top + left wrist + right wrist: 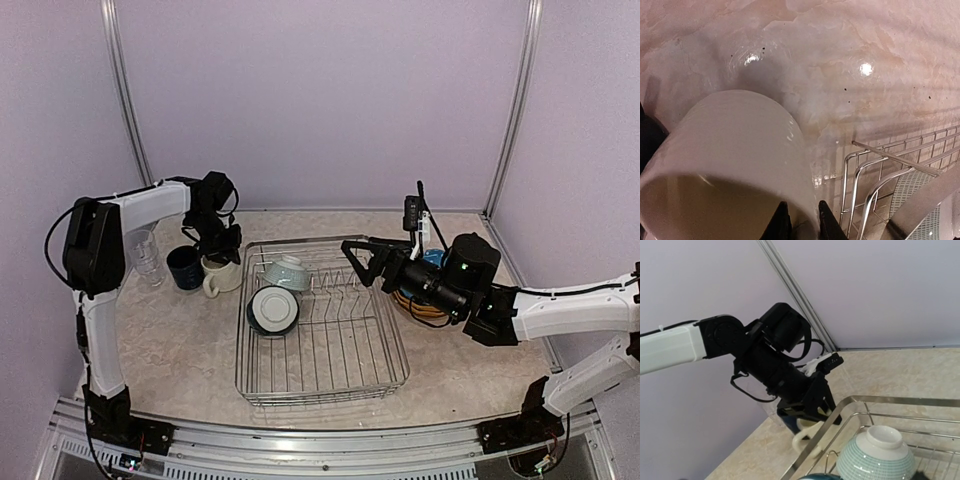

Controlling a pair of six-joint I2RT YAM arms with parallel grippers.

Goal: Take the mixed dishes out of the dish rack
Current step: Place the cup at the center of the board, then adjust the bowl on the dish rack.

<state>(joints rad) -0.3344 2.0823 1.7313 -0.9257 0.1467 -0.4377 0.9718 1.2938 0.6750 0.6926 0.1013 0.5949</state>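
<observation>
The left wrist camera gives me what the top view cannot. The left gripper [801,226] has one finger inside and one outside the wall of the cream mug [735,145], which is on the table [850,60] just beside the dish rack [867,165]. Whether the fingers press the wall, I cannot tell. From above, the right gripper [358,262] is spread wide over the rack and holds nothing. The near side of the mug is cut off.

Soft even light, glare spots on tabletop [840,55], cream mug [735,145] blurry.
</observation>
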